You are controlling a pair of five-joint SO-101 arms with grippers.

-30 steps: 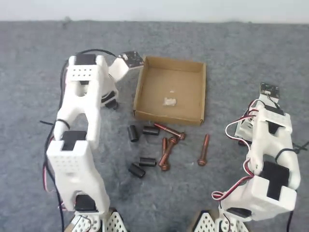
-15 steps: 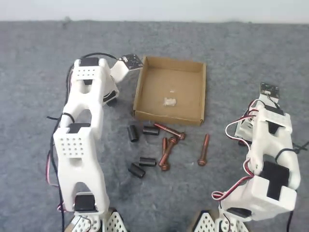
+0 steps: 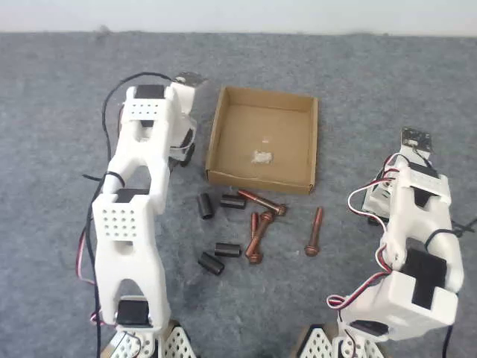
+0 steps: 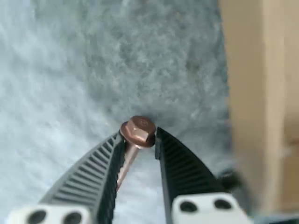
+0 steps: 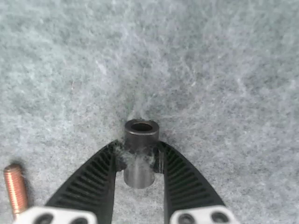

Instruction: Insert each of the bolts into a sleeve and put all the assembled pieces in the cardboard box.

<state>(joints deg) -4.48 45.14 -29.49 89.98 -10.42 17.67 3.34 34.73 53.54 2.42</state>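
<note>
My left gripper (image 4: 138,135) is shut on a copper bolt (image 4: 137,131), hex head outward, beside the cardboard box (image 4: 254,93). In the high view that arm (image 3: 153,127) stands just left of the box (image 3: 262,179). My right gripper (image 5: 138,151) is shut on a black sleeve (image 5: 139,151), its open bore facing out, just above the grey carpet. The right arm (image 3: 414,216) sits at the right. Several loose bolts (image 3: 257,231) and black sleeves (image 3: 206,206) lie in front of the box.
One bolt (image 3: 314,232) lies apart to the right of the pile, and its threaded tip (image 5: 15,189) shows beside my right gripper. A pale scrap (image 3: 261,156) lies inside the box. Grey carpet covers the whole surface.
The left arm has swung right, closer to the box's left wall, with its wrist turned. The right arm and the loose parts have not moved.
</note>
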